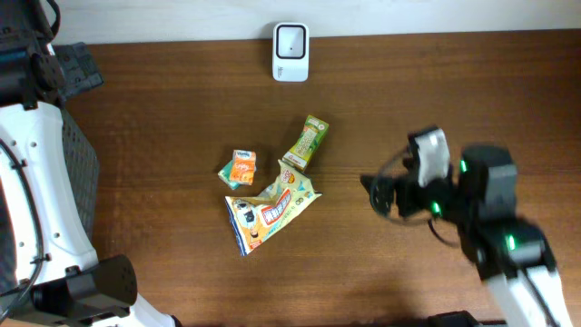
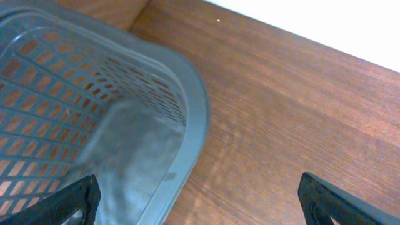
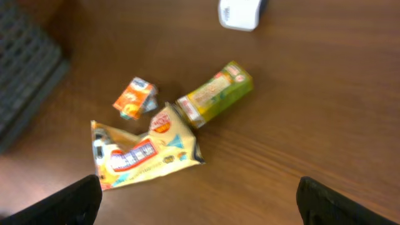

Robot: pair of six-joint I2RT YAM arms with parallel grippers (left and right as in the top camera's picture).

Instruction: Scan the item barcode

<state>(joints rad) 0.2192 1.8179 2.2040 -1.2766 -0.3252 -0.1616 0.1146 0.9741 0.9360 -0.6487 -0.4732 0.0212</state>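
REMOTE STATION: I see both arms with their jaws spread wide, gripping nothing. The white barcode scanner (image 1: pixel 290 52) stands at the far edge of the dark wooden table (image 1: pixel 472 91). On the robot's side of the scanner, nearly straight in front of it, a green drink carton (image 1: pixel 305 143) lies flat. A small orange carton (image 1: pixel 241 168) lies a little farther from the scanner and off to its left. A crumpled yellow snack bag (image 1: pixel 270 209) lies farthest from the scanner, and one corner meets the green carton's near end. The right gripper (image 1: pixel 376 193) hovers right of the scanner and nearer the robot, apart from all three items and pointing toward them. The left gripper (image 2: pixel 200 200) hangs beside the rim of a grey slatted basket (image 2: pixel 194 106), far to the scanner's left.
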